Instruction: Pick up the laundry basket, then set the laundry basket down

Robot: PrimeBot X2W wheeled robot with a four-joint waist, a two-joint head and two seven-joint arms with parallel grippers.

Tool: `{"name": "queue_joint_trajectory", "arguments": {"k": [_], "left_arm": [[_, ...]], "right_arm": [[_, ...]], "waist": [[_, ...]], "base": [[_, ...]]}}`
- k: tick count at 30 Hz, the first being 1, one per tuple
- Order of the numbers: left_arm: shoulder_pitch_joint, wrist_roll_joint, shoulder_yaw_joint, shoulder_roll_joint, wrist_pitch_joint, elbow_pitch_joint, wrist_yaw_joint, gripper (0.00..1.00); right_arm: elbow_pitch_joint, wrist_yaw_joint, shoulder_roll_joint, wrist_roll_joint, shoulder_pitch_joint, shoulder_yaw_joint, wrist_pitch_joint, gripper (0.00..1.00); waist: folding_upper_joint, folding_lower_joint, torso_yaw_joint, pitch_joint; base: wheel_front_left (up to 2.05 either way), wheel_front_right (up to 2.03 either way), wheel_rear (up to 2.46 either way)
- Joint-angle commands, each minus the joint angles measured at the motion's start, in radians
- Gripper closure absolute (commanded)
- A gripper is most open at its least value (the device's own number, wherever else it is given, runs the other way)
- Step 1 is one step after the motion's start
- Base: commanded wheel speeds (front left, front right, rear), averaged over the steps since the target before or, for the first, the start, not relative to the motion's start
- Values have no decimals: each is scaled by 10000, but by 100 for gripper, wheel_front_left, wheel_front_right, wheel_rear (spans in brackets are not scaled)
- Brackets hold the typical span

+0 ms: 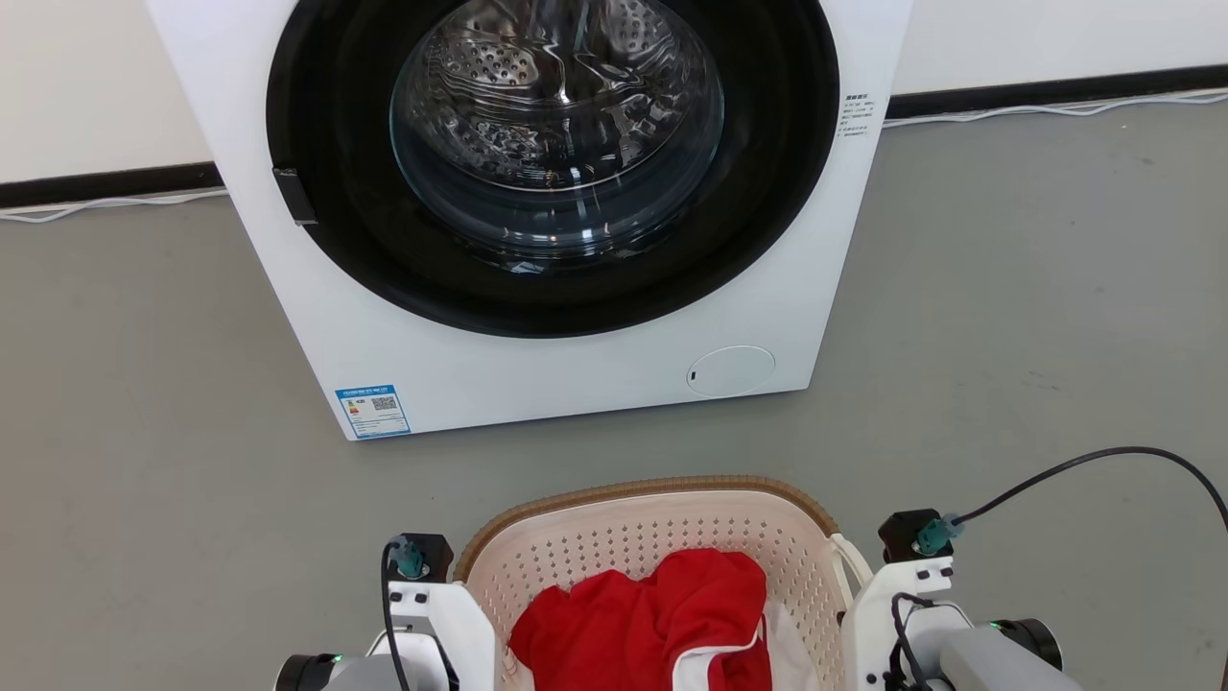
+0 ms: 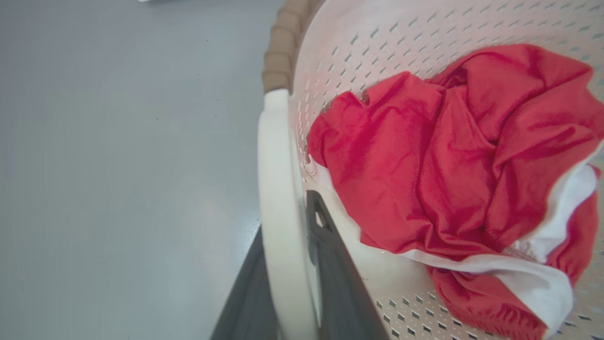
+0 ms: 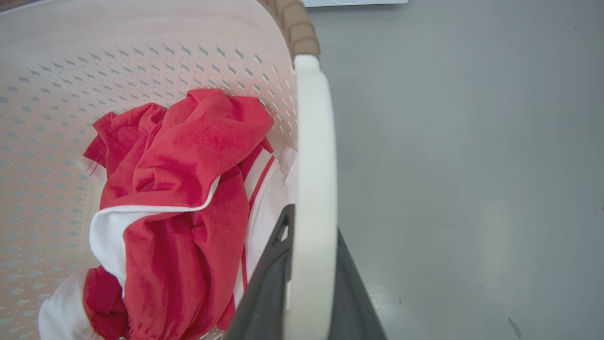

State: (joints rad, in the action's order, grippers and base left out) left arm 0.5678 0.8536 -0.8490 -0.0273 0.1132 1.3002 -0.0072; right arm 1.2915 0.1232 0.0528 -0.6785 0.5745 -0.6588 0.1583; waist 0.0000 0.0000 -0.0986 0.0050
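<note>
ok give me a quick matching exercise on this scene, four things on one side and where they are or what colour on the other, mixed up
Things:
1. washing machine
2. red and white clothing
3. basket rim
4. left fingers

Place or colour:
a. one on each side of a white loop handle
b. brown, woven look
c. standing on the grey floor beyond the basket
d. crumpled inside the laundry basket

Pairs: 1-c, 2-d, 3-b, 4-a
</note>
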Motion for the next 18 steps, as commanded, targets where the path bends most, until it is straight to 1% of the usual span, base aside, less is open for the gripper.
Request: {"name": "queue_joint_trajectory", "arguments": {"k": [1, 14, 18], "left_arm": [[269, -28, 121, -229, -130, -94, 48, 100], [311, 26, 44, -229, -153, -94, 83, 100], [409, 47, 44, -251, -204, -94, 100, 100]], "right_arm": [[-120, 75, -26, -27, 252, -222, -156, 100], [-75, 75, -26, -173, 300, -356, -230, 100], [-56, 75, -26, -149, 395, -344, -414, 100]], "waist": [[0, 0, 2, -2], [0, 0, 31, 47], [0, 0, 35, 163]], "base": [[0, 0, 0], [0, 0, 0], [0, 0, 0]]}}
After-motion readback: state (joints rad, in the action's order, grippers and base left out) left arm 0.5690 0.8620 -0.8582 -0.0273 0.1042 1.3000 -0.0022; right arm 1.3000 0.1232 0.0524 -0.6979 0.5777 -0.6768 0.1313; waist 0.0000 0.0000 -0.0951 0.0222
